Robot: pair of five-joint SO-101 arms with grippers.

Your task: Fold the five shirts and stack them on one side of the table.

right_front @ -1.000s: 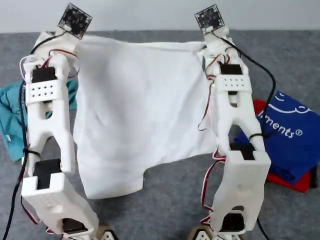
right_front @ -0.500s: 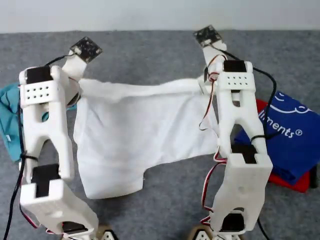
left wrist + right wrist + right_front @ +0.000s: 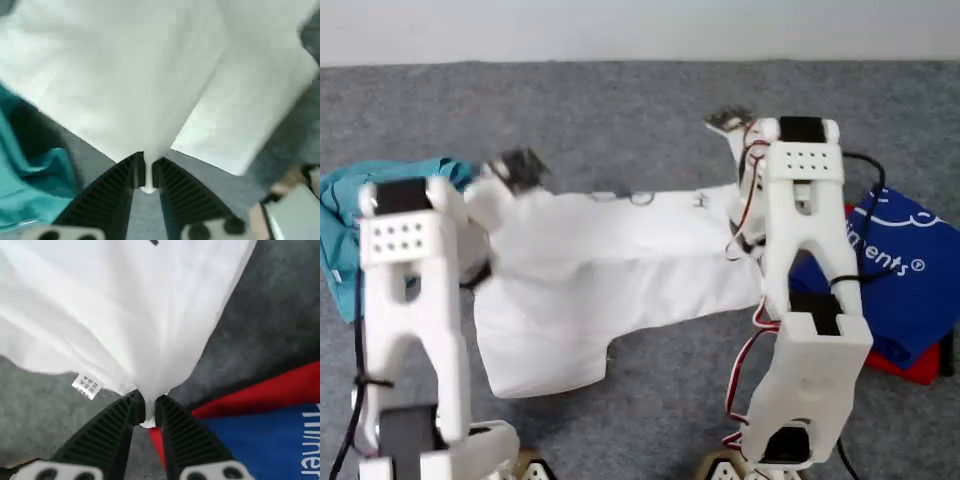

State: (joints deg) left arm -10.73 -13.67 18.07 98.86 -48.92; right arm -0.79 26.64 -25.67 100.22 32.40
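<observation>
Grey tabletop (image 3: 620, 110), perhaps felt; white wall (image 3: 620, 30)

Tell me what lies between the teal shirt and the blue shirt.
Between the teal shirt and the blue shirt, the high view shows the white shirt, one edge pinched in the left tool and the right tool.

Red shirt (image 3: 900, 368) mostly under blue shirt (image 3: 910, 290), teal shirt (image 3: 340, 205) cut off at edge, partly behind left arm (image 3: 410, 300)
</observation>
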